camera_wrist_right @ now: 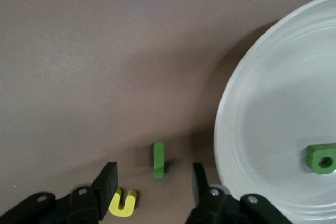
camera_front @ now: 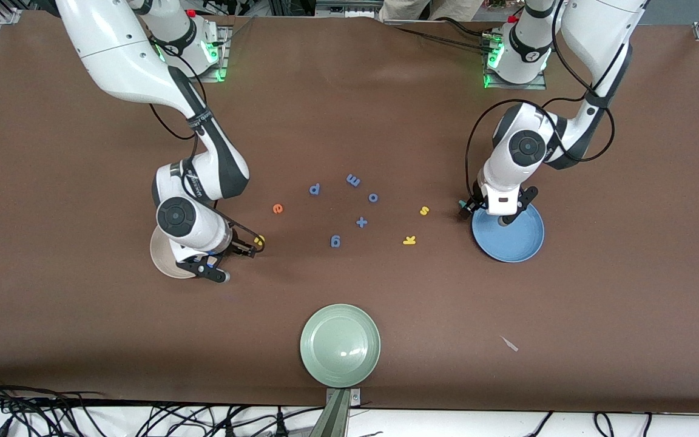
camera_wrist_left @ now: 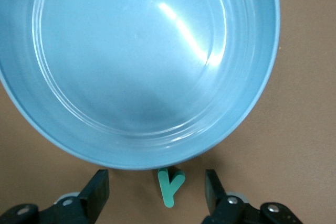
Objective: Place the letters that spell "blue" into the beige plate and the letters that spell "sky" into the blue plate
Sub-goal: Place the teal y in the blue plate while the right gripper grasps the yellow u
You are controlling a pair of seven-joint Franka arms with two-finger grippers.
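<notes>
Nearest the front camera sits one round pale green plate (camera_front: 340, 345), with one small pale scrap (camera_front: 509, 343) on the brown table (camera_front: 82, 340) toward my left arm's end. That is one of three plates.

Next comes the round cream-beige plate (camera_wrist_right: 262, 129), toward my right arm's end. One olive-green foam b (camera_wrist_right: 321, 158) lies in it. My right gripper (camera_wrist_right: 153, 179) is down just beside that plate's rim. Its fingers stand wide on either side of the olive-green stick-shaped l (camera_wrist_right: 158, 159) and touch neither side of it. The l is on the table, close to the plate but outside it. The yellow foam u (camera_wrist_right: 123, 203) lies just beside one of those fingers, also on the table.

In the middle of the table I count four all-blue foam letters and one blue plus sign (camera_front: 361, 222). The blue 9-shaped letter (camera_front: 335, 241) is nearest. The yellow k (camera_front: 409, 240) lies level with it, toward the blue plate. Farther back are the orange e (camera_front: 277, 208) and the yellow s (camera_front: 424, 210), then the blue o (camera_front: 373, 197), the blue p-shaped letter (camera_front: 315, 189) and the blue m (camera_front: 354, 179).

The round sky-blue plate (camera_wrist_left: 252, 114) sits toward my left arm's end. My left gripper (camera_wrist_left: 155, 182) is at its rim, fingers spread wide, with the one teal-green y (camera_wrist_left: 170, 184) between them. The y is flat on the table, untouched and just outside the rim.

So one letter of "blue" is in a plate and three are on the table. All three letters of "sky" are on the table.
</notes>
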